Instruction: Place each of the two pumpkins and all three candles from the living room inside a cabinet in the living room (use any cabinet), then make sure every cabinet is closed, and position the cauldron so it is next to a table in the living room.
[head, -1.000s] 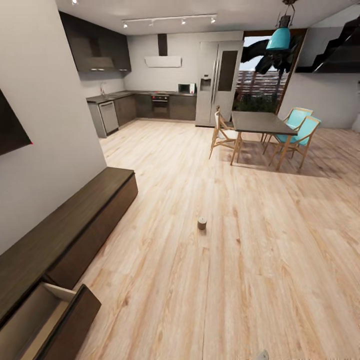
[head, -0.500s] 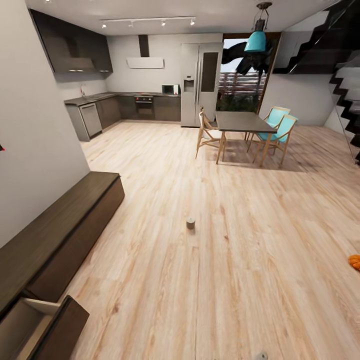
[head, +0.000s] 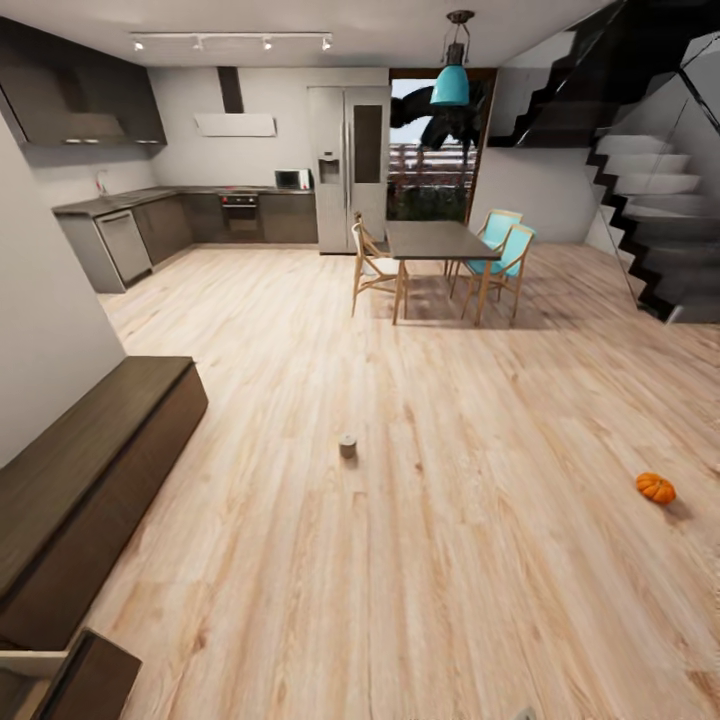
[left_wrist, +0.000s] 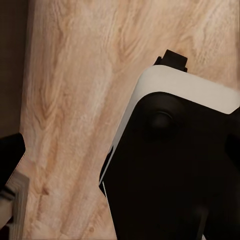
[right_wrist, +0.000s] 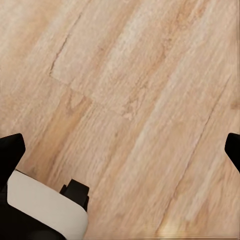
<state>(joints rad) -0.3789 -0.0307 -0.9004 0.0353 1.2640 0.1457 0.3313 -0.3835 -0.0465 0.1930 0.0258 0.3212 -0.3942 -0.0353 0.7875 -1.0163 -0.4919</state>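
Candle (head: 347, 446) and pumpkin (head: 656, 488) sit on open floor (head: 450, 560); right end effector (right_wrist: 120, 150) spread wide, left's state untellable.

Ahead of my grippers a candle (head: 347, 446) sits mid-floor; pumpkin (head: 656, 488) off right, cabinet (head: 90, 470) along the left, table (head: 440, 241) far ahead.

The head view looks from standing height forward and down over the wood floor (head: 430, 560), taking in the whole room as far as the kitchen wall; the cabinet (head: 90, 480) runs along its left edge; the left wrist view faces straight down, close to the same planks, with the robot's own black-and-white body (left_wrist: 172, 165) beside the fingers (left_wrist: 11, 152); the right wrist view also looks down at near floor (right_wrist: 135, 95) between its dark fingers (right_wrist: 10, 150); floor is what all three share.
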